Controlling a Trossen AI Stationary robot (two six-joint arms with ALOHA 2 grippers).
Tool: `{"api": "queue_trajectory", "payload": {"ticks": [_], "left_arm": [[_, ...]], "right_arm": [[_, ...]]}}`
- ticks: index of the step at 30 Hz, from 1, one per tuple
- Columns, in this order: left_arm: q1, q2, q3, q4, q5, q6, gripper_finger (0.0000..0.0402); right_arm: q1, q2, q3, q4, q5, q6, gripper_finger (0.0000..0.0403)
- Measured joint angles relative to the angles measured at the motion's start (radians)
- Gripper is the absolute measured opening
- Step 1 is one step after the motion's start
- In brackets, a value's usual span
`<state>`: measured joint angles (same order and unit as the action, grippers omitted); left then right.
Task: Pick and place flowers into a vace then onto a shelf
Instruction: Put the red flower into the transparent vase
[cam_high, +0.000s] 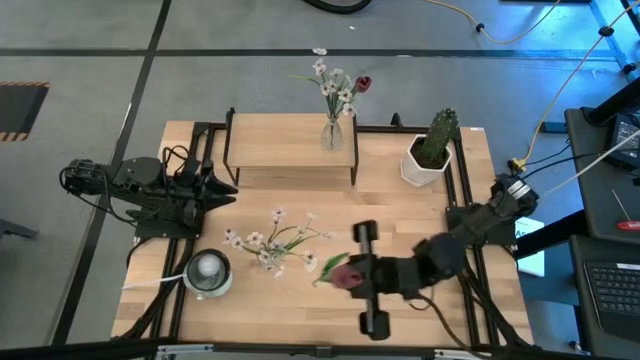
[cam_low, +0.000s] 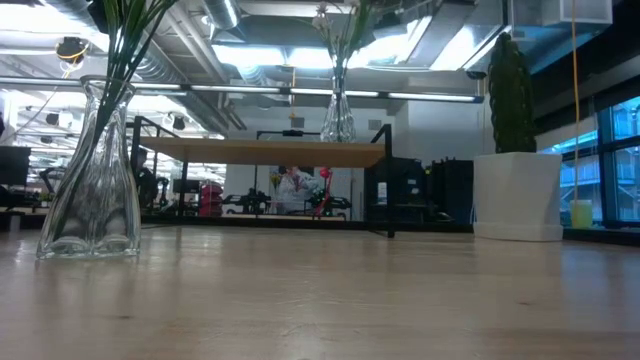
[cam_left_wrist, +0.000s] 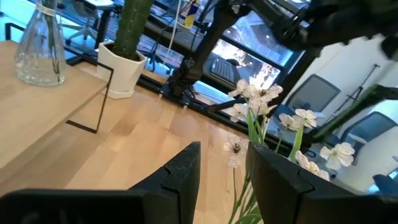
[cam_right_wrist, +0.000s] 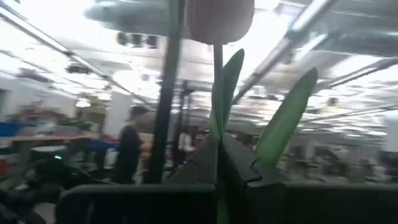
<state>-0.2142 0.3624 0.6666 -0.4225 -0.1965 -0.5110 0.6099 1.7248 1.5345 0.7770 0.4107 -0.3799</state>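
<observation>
We see a green cactus (cam_high: 438, 137) in a white pot (cam_high: 419, 167) upper right on the desk (cam_high: 400, 215).

red-bud stem (cam_high: 337, 271) with long green leaves, clamped upright between right gripper (cam_high: 352, 275) fingers, front-centre of table. white-blossom sprays (cam_high: 270, 242) stand in clear glass vase on tabletop just left of it. more flowers (cam_high: 338, 88) stand in clear glass vase (cam_high: 333, 133) on low light-wood shelf (cam_high: 280, 140), right end.
</observation>
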Motion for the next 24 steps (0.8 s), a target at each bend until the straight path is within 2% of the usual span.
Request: {"api": "queue_trajectory", "payload": {"ticks": [3, 6, 9, 16, 20, 24], "left_arm": [[0.000, 0.000, 0.000, 0.000, 0.001, 0.000, 0.0127], [0.000, 0.000, 0.000, 0.000, 0.001, 0.000, 0.0127], [0.000, 0.000, 0.000, 0.000, 0.001, 0.000, 0.0127], [0.000, 0.000, 0.000, 0.000, 0.001, 0.000, 0.0127], [0.000, 0.000, 0.000, 0.000, 0.000, -0.002, 0.0127], [0.000, 0.000, 0.000, 0.000, -0.003, -0.001, 0.0127]], "right_arm": [[0.031, -0.053, -0.154, 0.156, 0.096, -0.042, 0.0002], [0.042, -0.079, -0.280, 0.350, 0.139, -0.073, 0.0001], [0.042, -0.081, -0.388, 0.457, 0.170, -0.065, 0.0001], [0.023, -0.071, -0.564, 0.482, 0.175, 0.180, 0.0001], [0.007, -0.030, -0.607, 0.474, 0.237, 0.276, 0.0002], [-0.012, 0.038, -0.614, 0.472, 0.244, 0.381, 0.0002]]}}
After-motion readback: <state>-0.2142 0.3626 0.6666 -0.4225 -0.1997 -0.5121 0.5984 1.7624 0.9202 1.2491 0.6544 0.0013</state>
